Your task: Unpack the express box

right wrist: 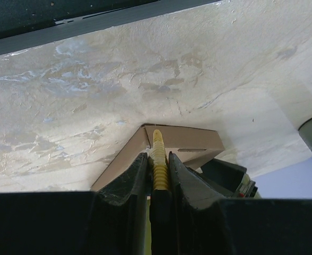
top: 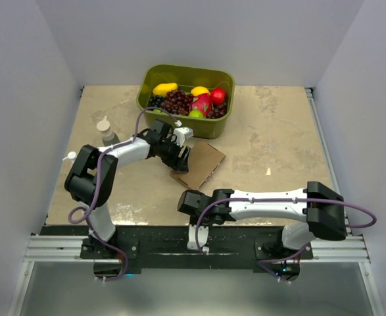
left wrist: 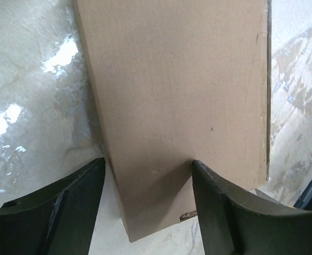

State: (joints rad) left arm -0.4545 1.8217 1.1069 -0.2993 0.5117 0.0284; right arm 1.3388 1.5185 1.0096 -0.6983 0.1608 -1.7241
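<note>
The express box (top: 204,164), flat brown cardboard, lies on the table just in front of the tub. My left gripper (top: 179,153) is at its left end. In the left wrist view the box (left wrist: 182,90) fills the middle, and one corner of it points down between the two spread dark fingers (left wrist: 70,212) of the left gripper (left wrist: 148,162), which is open. My right gripper (top: 190,201) hovers just in front of the box. In the right wrist view the right gripper (right wrist: 157,155) is shut on a yellow ribbed tool (right wrist: 157,141) that points at the box (right wrist: 193,141).
An olive-green tub (top: 214,128) of fruit stands behind the box. A small capped bottle (top: 106,131) stands at the left, with a small white item (top: 70,156) near it. A white scrap (top: 267,171) lies to the right. A metal rail (top: 179,247) lines the near edge.
</note>
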